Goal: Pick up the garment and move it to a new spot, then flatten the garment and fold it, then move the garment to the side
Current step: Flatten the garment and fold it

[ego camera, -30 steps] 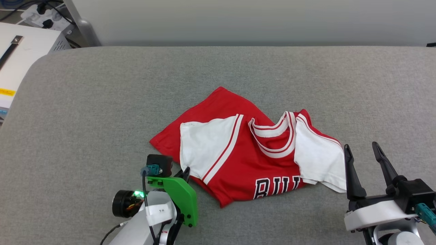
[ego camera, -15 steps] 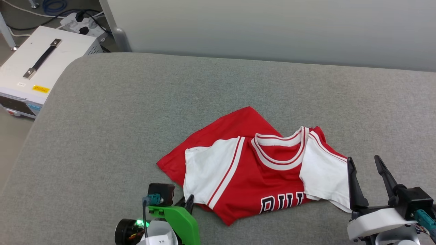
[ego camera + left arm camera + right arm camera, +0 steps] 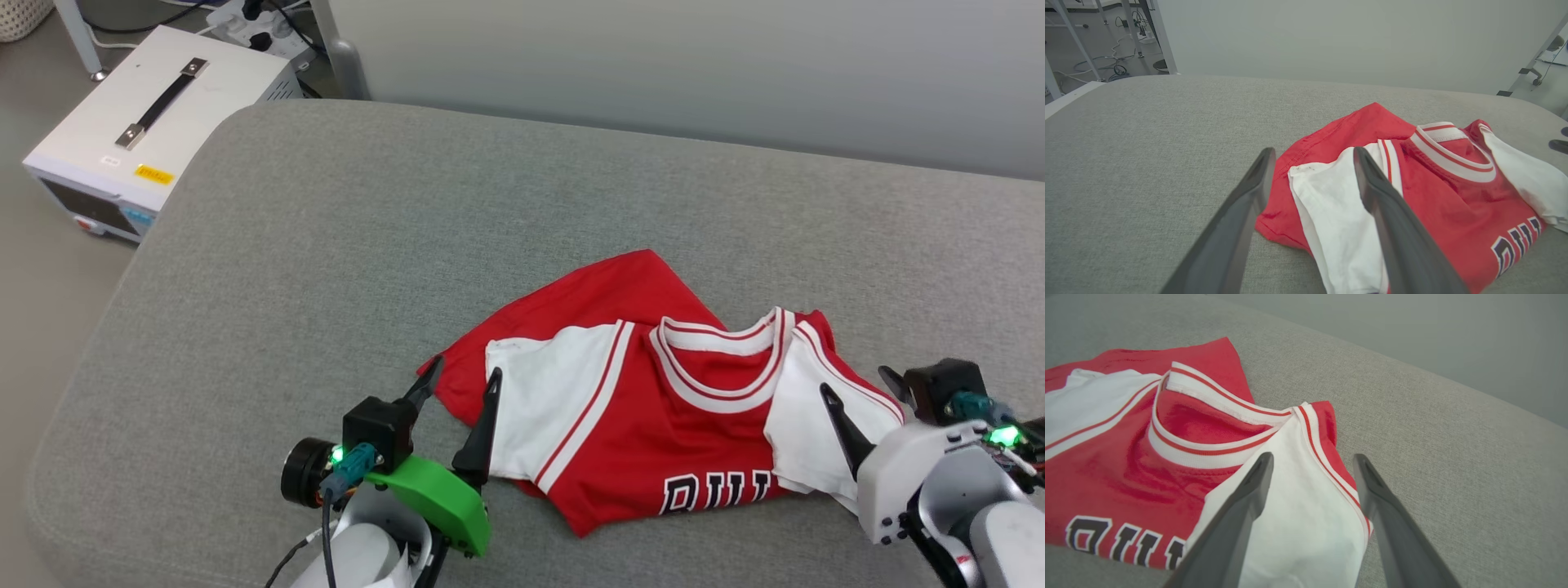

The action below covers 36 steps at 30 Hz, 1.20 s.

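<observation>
In the head view you see the garment (image 3: 653, 416) lying rumpled in the lower middle of the frame on the grey padded surface (image 3: 326, 245), collar showing and black lettering along its lower edge. Your left gripper (image 3: 465, 371) sits at the lower left with its jaws spread, one finger on either side of the garment's left corner. Whether they touch the cloth you cannot tell. Your right gripper (image 3: 856, 384) is at the lower right, jaws apart as well, at the right-hand white sleeve. A white box (image 3: 237, 90) with a black handle stands in the upper left.

In the left wrist view, your left gripper (image 3: 1313, 153) rises from the bottom edge, wide open. The garment (image 3: 1425, 175) spreads from the centre to the right edge, its white sleeve between the two fingers.

In the right wrist view, your right gripper (image 3: 1312, 458) is wide open too. The garment (image 3: 1126, 457) covers the left and centre, one white sleeve lying between the fingers
</observation>
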{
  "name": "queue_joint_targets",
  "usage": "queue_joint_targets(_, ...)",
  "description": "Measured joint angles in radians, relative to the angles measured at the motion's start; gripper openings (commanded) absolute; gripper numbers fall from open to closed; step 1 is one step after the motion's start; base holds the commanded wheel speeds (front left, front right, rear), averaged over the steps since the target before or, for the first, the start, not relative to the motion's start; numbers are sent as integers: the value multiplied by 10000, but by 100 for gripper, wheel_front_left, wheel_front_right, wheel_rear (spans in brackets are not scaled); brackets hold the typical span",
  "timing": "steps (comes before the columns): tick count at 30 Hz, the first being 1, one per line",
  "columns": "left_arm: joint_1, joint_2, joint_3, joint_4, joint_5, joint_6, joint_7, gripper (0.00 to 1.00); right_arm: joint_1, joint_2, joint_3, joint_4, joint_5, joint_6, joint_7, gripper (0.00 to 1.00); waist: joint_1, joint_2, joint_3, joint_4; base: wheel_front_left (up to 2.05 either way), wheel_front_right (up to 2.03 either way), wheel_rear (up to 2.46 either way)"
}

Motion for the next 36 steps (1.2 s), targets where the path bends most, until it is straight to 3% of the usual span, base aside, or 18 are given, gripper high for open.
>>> queue_joint_targets(3,-101,-165,36,-10,221,-136,-113,100,-637,-748,554,-88,706,0,1691,100,0,0,145,263,0,0,0)
queue_joint_targets(10,-185,-706,408,-146,688,-533,-140,100,-2291,-1542,688,631,1975,0,4711,100,0,0,632,1058,0,0,0)
queue_joint_targets(17,-175,-1055,803,-138,1091,-838,-138,100,-2734,-1735,738,1657,2336,0,6169,100,1,0,1043,1713,0,0,0)
queue_joint_targets(22,-148,-1177,920,267,1235,-1018,-138,100,-2986,-1946,863,1875,2502,-2,6558,100,0,0,1256,2015,0,0,0)
queue_joint_targets(23,-148,-1214,957,297,1262,-1060,-140,100,-3005,-1973,859,1954,2545,-2,6577,93,0,0,1290,2055,0,0,0)
queue_joint_targets(24,-148,-1254,976,330,1287,-1099,-140,100,-3017,-1988,869,2008,2560,-2,6583,28,0,0,1313,2088,0,0,0)
queue_joint_targets(25,-148,-1290,993,347,1325,-1104,-140,100,-3020,-1994,857,2029,2556,-2,6502,0,0,0,1322,2108,0,0,0)
queue_joint_targets(36,-73,-1365,1425,520,1599,-1277,-138,100,-3175,-2040,140,2144,2460,-2,4995,0,1,0,779,1854,0,0,0)
